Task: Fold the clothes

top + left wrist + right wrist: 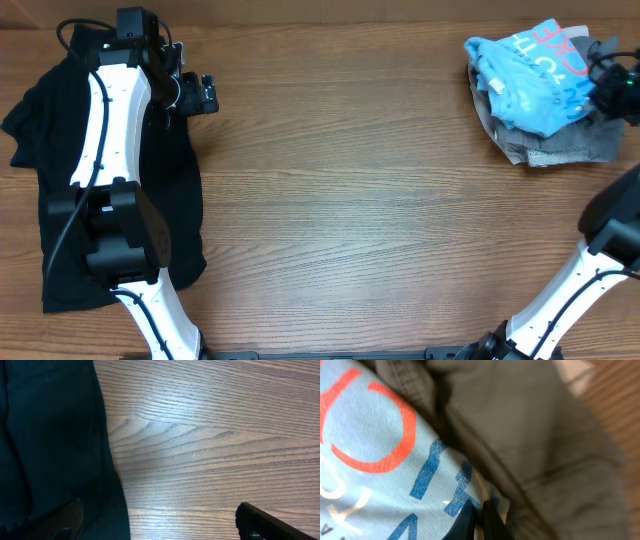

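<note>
The table [350, 200] carries two lots of clothes, well apart. The black shirt [178, 190] lies spread flat at the left, partly under the left arm. The left claw [205, 93] hangs released, jaws wide, straddling the shirt's right edge. At the far right the light blue T-shirt [530, 75] sits bunched on the grey pieces [570, 150]. The right claw [479, 519] is clenched on a fold of the blue cloth near the lettering. Everything looks light, limp and likely to drag neighbours along. Hems, shoulders and corners are probably the surest holds.
</note>
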Controlling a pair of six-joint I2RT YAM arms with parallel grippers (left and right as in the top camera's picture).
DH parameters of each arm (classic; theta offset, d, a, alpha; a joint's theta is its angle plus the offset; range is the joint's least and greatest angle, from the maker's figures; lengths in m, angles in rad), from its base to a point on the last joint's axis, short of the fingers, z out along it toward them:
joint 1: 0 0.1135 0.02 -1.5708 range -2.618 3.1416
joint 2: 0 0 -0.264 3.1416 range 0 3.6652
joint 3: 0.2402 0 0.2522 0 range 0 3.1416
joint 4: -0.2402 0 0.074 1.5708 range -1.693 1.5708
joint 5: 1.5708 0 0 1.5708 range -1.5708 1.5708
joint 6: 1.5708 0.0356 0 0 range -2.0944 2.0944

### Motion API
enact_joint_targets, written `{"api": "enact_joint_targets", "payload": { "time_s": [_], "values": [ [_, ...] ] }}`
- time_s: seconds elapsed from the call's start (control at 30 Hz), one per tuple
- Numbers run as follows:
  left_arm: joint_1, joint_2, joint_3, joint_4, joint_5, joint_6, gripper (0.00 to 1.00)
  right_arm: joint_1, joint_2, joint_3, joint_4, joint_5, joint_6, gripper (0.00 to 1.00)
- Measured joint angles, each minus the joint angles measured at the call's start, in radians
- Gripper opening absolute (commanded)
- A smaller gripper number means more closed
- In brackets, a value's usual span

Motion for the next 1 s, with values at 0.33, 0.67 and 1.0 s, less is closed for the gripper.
{"api": "enact_joint_targets", "payload": {
  "time_s": [0.33,0.67,1.0],
  "values": [
    [0.0,0.0,0.0,0.0,0.0,0.0,1.0,-0.13,0.0,0.024,-0.036,-0.024,0.0,0.37],
    [0.0,0.0,0.0,0.0,0.0,0.0,1.0,-0.122,0.0,0.037,-0.047,-0.097,0.0,0.84],
    [0.0,0.0,0.0,0.003,0.0,0.0,1.0,-0.082,-0.045,0.115,-0.064,-0.277,-0.002,0.75]
  ]
}}
